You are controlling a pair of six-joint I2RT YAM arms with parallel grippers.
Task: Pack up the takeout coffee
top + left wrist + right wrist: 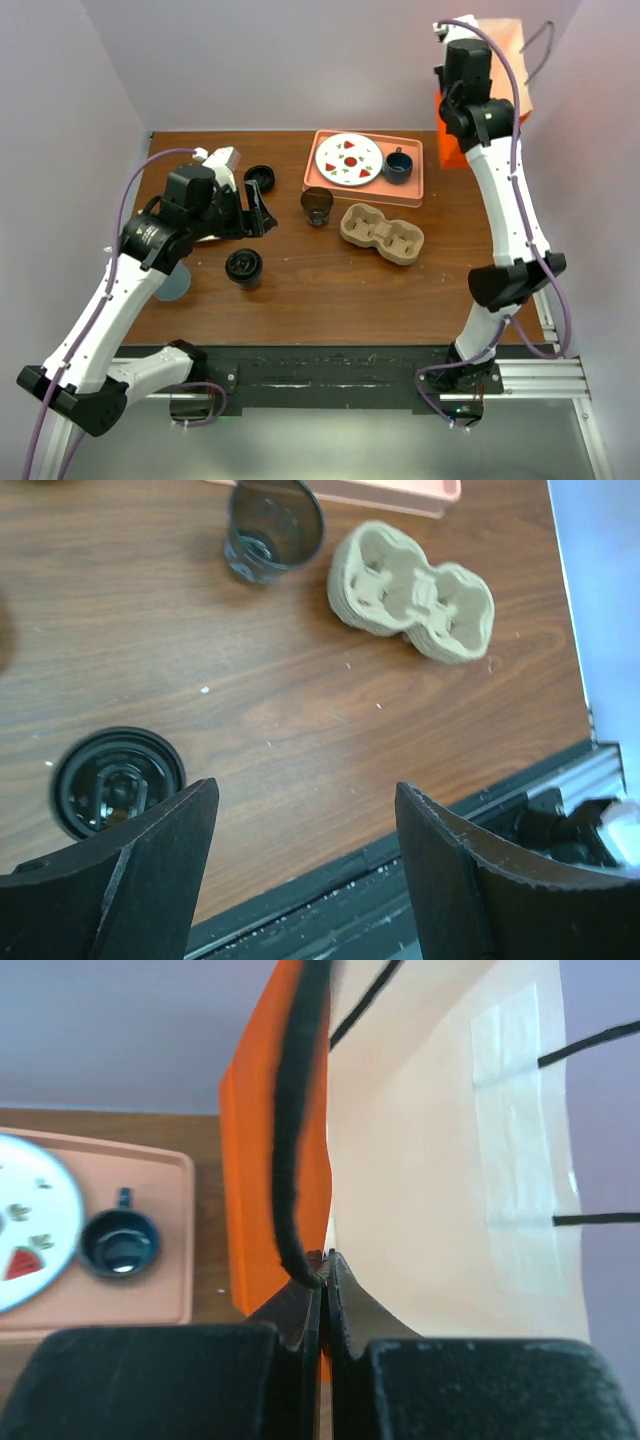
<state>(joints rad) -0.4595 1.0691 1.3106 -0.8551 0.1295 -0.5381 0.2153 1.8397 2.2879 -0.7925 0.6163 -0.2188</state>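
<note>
Left end effector (305, 805) released above worktop (300, 690) beside takeout coffee (117, 780); right end effector (325, 1265) clenched on orange bag (255, 1160) rim.

Orange bag (448, 148) partly behind right arm (505, 200)

Walls (250, 60): plain, pale lavender-grey, enclosing left, rear and right.
Counter (340, 290): dark brown wood grain, matte, evenly lit, a few pale specks.
Near edge: black mounting strip (330, 378) on an aluminium rail (560, 378).
Below the rail: pale grey surface (330, 450).
</note>
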